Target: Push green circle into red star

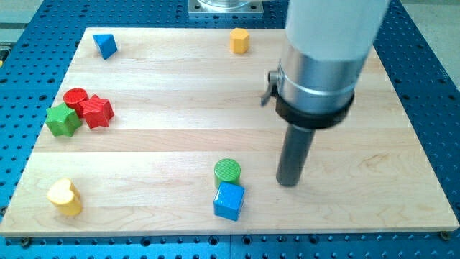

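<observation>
The green circle (228, 172) stands on the wooden board near the view's bottom middle, touching a blue cube (229, 201) just below it. The red star (95, 111) lies at the view's left, just right of a red circle (75, 98) and a green block (62, 120). My tip (289, 182) rests on the board to the right of the green circle, with a clear gap between them. The arm's thick body hangs over the board's upper right.
A blue triangular block (106, 45) sits at the top left. A yellow hexagonal block (239, 40) sits at the top middle. A yellow heart (65, 196) lies at the bottom left. The board's bottom edge (230, 234) runs just below the blue cube.
</observation>
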{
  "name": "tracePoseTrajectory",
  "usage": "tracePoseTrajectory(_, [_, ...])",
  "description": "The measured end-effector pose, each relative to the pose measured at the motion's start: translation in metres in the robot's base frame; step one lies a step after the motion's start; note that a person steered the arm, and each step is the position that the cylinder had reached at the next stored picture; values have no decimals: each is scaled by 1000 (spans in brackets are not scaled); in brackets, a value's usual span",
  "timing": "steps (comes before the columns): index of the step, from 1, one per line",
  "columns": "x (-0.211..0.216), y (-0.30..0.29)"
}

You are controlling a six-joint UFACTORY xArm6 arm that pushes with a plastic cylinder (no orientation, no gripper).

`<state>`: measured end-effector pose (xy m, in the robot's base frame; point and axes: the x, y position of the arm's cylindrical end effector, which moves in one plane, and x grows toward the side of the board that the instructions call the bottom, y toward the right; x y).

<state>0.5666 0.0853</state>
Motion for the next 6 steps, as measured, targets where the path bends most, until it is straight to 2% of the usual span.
tracePoseTrajectory(2, [-14,-143])
tracePoseTrajectory(3, [-35,-216])
tracePoseTrajectory(4, [-53,-239])
tracePoseTrajectory(5, [-52,-209])
tracePoseTrajectory(6, [-88,-240])
